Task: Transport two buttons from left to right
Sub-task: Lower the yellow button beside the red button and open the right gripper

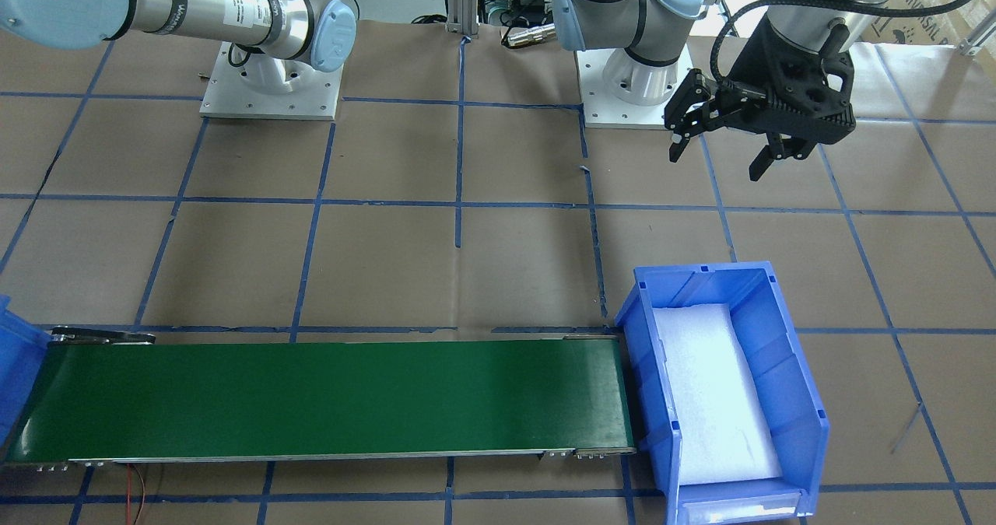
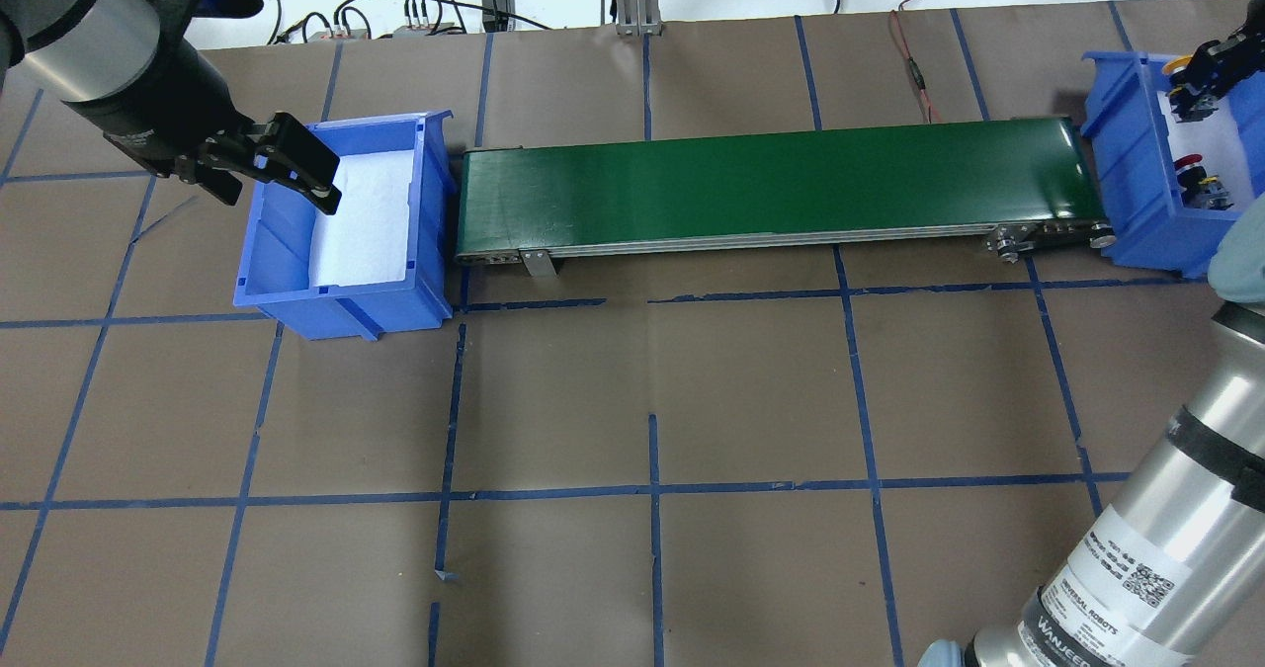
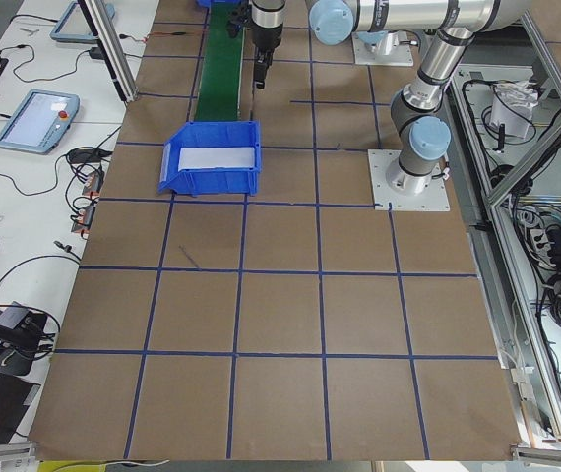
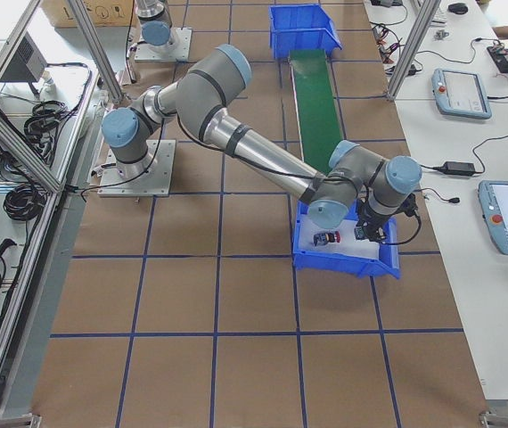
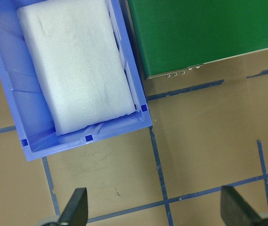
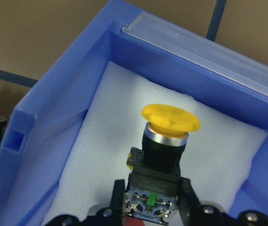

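1. Right gripper (image 6: 152, 195): fingers closed on the black-and-grey body of the yellow button (image 6: 170, 120), cap pointing away from the wrist. It is held inside the right bin (image 2: 1127, 153), above the white foam liner (image 6: 101, 155). Whether the button touches the foam cannot be told.
2. Red button (image 2: 1203, 178): lies on the foam in the same right bin, apart from the yellow one and nearer the robot.
3. Left gripper (image 1: 717, 161): fingers spread wide, holding nothing. It hovers above the brown papered surface (image 2: 751, 390), just beside the left bin (image 2: 336, 301) on the side toward the robot.
4. Left bin: blue, holds only a white foam pad (image 2: 361, 217).
5. Conveyor belt (image 2: 771, 183): green, runs between the two bins, one end next to each.
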You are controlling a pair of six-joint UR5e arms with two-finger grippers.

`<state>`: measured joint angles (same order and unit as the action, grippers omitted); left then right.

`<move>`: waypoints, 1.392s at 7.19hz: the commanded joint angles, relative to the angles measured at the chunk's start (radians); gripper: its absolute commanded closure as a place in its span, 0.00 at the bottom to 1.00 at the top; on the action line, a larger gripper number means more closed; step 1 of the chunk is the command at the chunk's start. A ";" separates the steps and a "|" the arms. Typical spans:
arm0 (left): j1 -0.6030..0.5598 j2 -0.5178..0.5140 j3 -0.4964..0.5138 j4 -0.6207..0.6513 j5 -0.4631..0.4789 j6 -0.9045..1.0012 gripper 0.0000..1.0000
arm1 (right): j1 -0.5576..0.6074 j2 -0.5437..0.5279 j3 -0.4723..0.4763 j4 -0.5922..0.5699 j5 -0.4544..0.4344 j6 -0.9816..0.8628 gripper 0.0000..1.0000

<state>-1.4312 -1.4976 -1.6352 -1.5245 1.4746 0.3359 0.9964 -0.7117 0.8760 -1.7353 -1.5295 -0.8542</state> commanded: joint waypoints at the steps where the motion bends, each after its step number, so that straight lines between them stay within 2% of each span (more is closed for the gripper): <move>1: 0.000 -0.001 0.000 0.003 0.000 0.000 0.00 | -0.005 0.017 -0.002 -0.001 0.002 -0.009 0.74; 3: 0.000 -0.001 0.000 0.003 0.000 0.000 0.00 | -0.007 0.015 -0.002 -0.001 0.002 -0.011 0.53; 4: 0.000 -0.003 0.000 0.004 0.000 0.000 0.00 | -0.007 0.014 -0.002 0.000 0.002 -0.009 0.50; 5: 0.000 -0.003 0.000 0.004 0.000 0.000 0.00 | -0.007 0.014 -0.002 0.000 0.002 -0.009 0.42; 8: 0.000 -0.003 -0.002 0.004 0.000 0.000 0.00 | -0.007 0.011 -0.002 0.000 0.012 -0.009 0.41; 10: 0.000 -0.003 -0.002 0.003 0.000 0.000 0.00 | -0.007 -0.038 -0.006 0.029 0.040 -0.011 0.38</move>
<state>-1.4312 -1.5002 -1.6367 -1.5205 1.4742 0.3359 0.9894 -0.7182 0.8726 -1.7255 -1.5092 -0.8639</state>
